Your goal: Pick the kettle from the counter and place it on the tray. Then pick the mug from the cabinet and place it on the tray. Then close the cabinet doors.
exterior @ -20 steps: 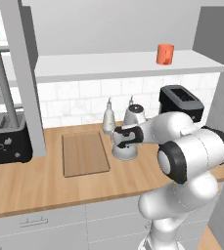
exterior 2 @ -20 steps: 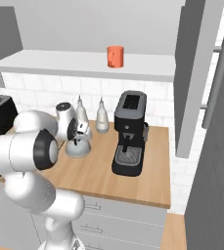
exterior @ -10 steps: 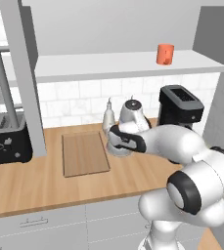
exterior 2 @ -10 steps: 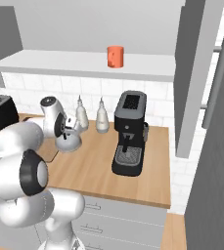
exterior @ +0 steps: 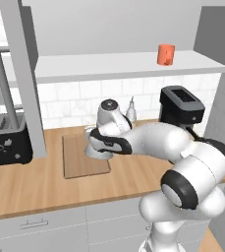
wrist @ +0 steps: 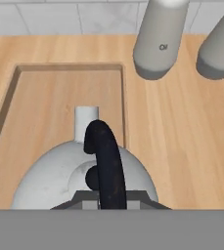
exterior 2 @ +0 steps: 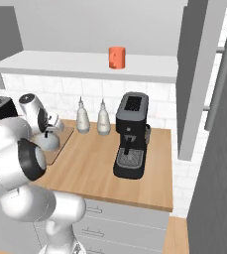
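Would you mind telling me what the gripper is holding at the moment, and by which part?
The gripper holds the kettle by its black arched handle, over the tray.

Rendered kitchen: wooden counter [exterior: 45,184] over grey drawers [exterior: 35,229], white tile backsplash [exterior: 79,98], wall cabinet [exterior 2: 85,64] holding mug [exterior 2: 117,57], black coffee machine [exterior 2: 131,135], toaster [exterior: 6,138], two bottles [exterior 2: 92,116], kettle [wrist: 84,173] over tray [wrist: 59,107].

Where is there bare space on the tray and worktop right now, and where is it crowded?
The tray is bare across its left and near part; the kettle, in the pincer, hangs at its right edge. Open counter runs between tray and coffee machine. Crowded: the back wall, where two bottles stand close beside the tray's far right corner.
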